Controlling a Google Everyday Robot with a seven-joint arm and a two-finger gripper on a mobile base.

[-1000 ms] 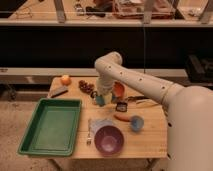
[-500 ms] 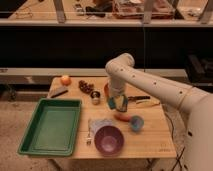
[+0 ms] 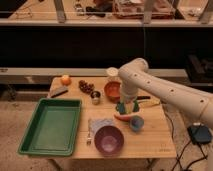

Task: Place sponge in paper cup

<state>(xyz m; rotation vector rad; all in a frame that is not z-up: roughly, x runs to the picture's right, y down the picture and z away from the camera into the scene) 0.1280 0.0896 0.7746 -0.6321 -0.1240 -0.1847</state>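
A white paper cup (image 3: 112,74) stands upright at the back of the wooden table (image 3: 155,142), behind a red bowl (image 3: 113,90). My gripper (image 3: 127,106) points down at the table just right of the red bowl and in front of the cup. A green and pale patch at its tip may be the sponge; I cannot tell it apart from the gripper. The white arm comes in from the right.
A green tray (image 3: 51,125) fills the left. A purple bowl (image 3: 109,139), blue cup (image 3: 136,122), orange-red carrot-like thing (image 3: 123,117), napkin (image 3: 100,124), fork (image 3: 90,136), can (image 3: 95,96), grapes (image 3: 86,87), an orange (image 3: 65,79) and a dark flat block (image 3: 59,91) lie around.
The arm has swung right and forward: the gripper went from over the can and red bowl to the spot right of the bowl.
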